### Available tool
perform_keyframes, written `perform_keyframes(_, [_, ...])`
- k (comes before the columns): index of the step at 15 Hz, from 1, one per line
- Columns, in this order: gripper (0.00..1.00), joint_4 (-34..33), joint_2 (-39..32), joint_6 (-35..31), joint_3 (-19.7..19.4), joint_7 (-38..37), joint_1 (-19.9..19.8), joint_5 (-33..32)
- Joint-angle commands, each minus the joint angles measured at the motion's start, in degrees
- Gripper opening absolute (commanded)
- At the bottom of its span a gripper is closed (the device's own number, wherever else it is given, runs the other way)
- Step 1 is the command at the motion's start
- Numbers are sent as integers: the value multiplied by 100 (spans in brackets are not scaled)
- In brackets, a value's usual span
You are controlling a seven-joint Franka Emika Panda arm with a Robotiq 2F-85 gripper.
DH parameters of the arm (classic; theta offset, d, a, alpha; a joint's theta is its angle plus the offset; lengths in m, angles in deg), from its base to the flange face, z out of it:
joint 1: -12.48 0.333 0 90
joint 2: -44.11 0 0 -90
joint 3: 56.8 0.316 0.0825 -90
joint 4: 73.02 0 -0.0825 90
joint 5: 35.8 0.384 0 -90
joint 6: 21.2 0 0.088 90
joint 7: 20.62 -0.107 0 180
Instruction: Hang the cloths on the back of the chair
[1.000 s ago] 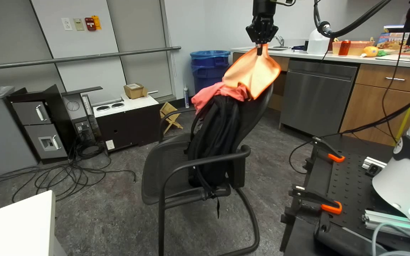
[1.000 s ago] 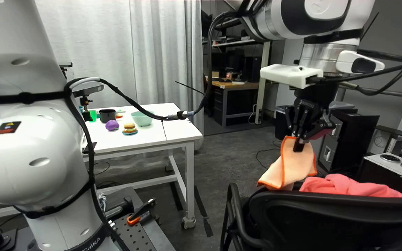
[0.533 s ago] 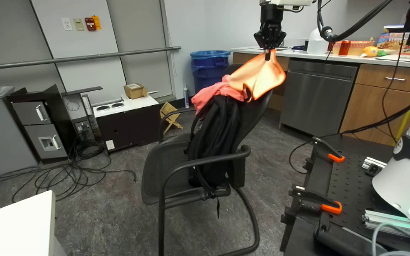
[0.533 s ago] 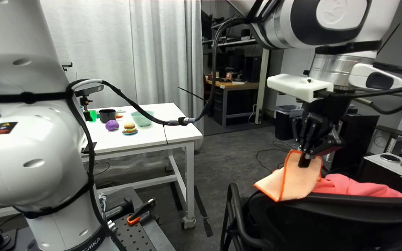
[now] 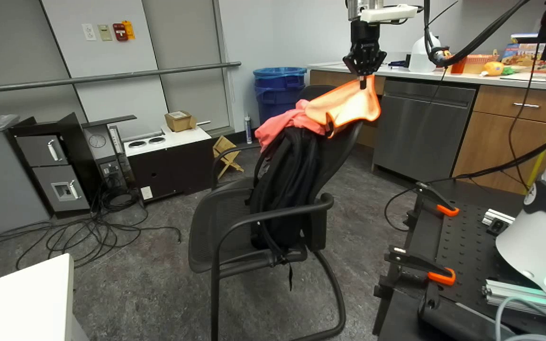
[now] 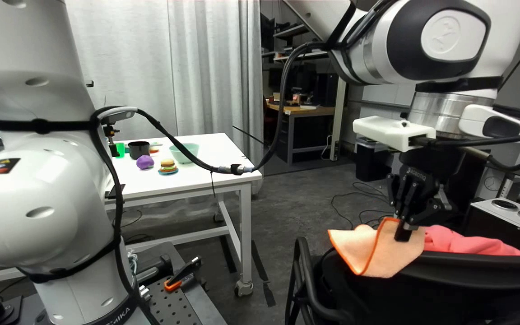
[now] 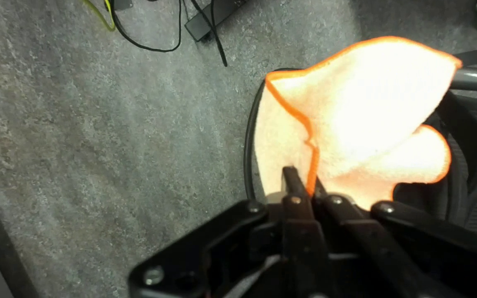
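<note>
One orange-edged cloth (image 6: 393,259) and one pink cloth (image 6: 472,244), two in all, are lying at the back (image 6: 440,289) of one black chair (image 5: 206,232). The orange-edged cloth is sitting in folds over its top edge and, in both exterior views, is overlapping one end of the pink cloth. In an exterior view its long axis is slanting from lower left to upper right, toward one gripper (image 5: 362,84), whose two jaws are clamping it close to its border; the gripped part is pointing up. In the wrist view the axis is running from the jaws toward a corner at upper right. The pink cloth is stretching lengthwise along the top of the back. Two armrests (image 5: 296,210) are flanking one seat (image 5: 228,203), and one black bundle with straps (image 5: 280,189) is showing below the pink cloth. In an exterior view, a white tabletop (image 6: 192,181) is carrying one green bowl (image 6: 193,149), one dark cup (image 6: 139,150), one purple item (image 6: 144,162) and one burger-like stack (image 6: 168,166).
</note>
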State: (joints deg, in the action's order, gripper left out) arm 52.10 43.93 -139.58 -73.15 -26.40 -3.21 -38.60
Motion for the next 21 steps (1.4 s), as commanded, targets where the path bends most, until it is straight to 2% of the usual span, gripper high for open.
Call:
perform_keyframes(1, [36, -73, -126, -187, -53, -449, -76, -359])
perform_keyframes(8, [89, -160, -208, -152, -150, -876, -109, -720])
perform_keyframes(10, [100, -192, -199, -107, -174, -992, -118, -858])
perform_keyframes(15, [100, -280, -261, -117, -236, -1278, -185, -1309])
perform_keyframes(21, [100, -441, -673, 13, -328, -1239, -229, -1434])
